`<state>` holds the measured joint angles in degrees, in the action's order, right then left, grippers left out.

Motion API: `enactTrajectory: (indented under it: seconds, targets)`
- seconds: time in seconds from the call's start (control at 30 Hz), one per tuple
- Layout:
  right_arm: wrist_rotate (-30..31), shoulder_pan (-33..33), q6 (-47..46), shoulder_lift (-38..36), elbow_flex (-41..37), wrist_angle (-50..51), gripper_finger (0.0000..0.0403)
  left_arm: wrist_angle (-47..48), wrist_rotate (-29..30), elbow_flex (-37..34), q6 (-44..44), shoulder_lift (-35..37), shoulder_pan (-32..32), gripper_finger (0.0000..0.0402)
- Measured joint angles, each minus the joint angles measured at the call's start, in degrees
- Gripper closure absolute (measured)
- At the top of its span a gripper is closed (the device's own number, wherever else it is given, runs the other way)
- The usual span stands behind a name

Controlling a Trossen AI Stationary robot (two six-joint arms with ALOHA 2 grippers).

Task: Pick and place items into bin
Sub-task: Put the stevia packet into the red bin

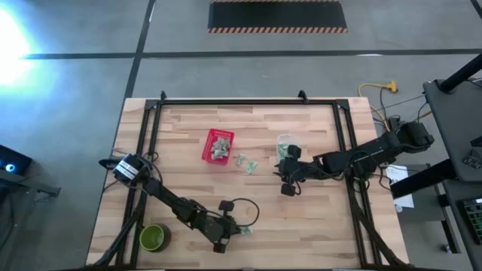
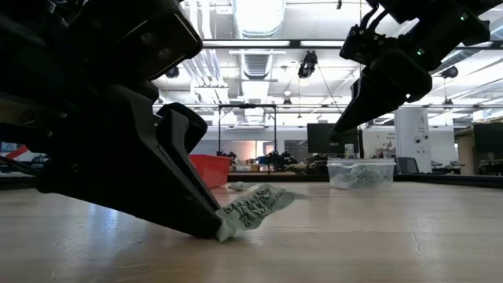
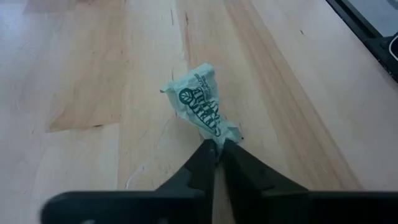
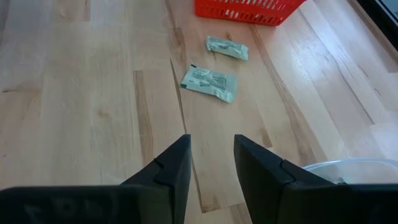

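My left gripper [image 1: 228, 239] is low at the table's near edge, shut on one pale green-and-white packet [image 3: 200, 101], which also shows in the low view [image 2: 258, 206]. My right gripper [image 4: 211, 165] is open and raised above the table [image 2: 376, 88], right of centre [image 1: 288, 181], touching nothing. Ahead of it, two more packets [image 4: 210, 82] [image 4: 227, 48] lie flat on the wood beside the red basket [image 1: 218, 145]. The basket holds several packets. My left gripper pinches the packet by one crumpled end [image 3: 219, 138] between its two fingertips [image 2: 218, 228]. The fingers slant down from the table's left. The pinched end sits at the tabletop, and the rest of the packet [image 2: 263, 200] sticks out past the fingertips, tilted slightly upward.
A clear plastic tub [image 1: 285, 143] stands right of the loose packets, close to my right gripper; its rim shows in the right wrist view [image 4: 348, 169]. A round green bowl [image 1: 154, 239] sits at the near left corner beside my left arm. Black frame rails run along the table's edges.
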<state>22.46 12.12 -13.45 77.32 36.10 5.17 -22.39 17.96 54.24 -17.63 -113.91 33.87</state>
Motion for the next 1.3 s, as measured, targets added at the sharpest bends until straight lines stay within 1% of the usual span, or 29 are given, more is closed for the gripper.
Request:
enactTrajectory:
  seconds: [0.1, 0.33, 0.5, 0.57, 0.83, 1.1, 1.3]
  targets:
    - [0.02, 0.00, 0.07, 0.00, 0.00, 0.00, 0.0295, 0.04, -0.06, -0.02, 0.23, 0.00, 0.00, 0.0398]
    - [0.02, 0.00, 0.15, 0.00, 0.00, 0.00, 0.0304, 0.33, 0.04, 0.11, 2.00, 0.06, 0.00, 0.0400]
    - [0.02, 0.00, 0.15, 0.00, 0.00, 0.00, 0.0310, 2.37, 1.16, -0.35, 4.00, 1.81, -0.02, 0.0401]
    - [0.02, 0.00, 0.15, 0.00, 0.00, 0.00, 0.0312, 4.15, 3.08, -0.39, 4.60, 2.96, -0.02, 0.0401]
    - [0.02, 0.00, 0.16, 0.00, 0.00, -0.35, 0.0321, 21.25, 14.54, -0.39, 4.67, 10.63, -0.29, 0.0401]
    - [0.02, 0.00, 0.17, 0.00, 0.00, -1.07, 0.0316, 33.67, 22.84, -0.77, 4.98, 19.24, -1.86, 0.0402]
    - [0.03, -0.02, 0.15, 0.00, 0.00, -1.18, 0.0315, 41.47, 27.96, -1.30, 4.99, 24.85, -5.23, 0.0402]
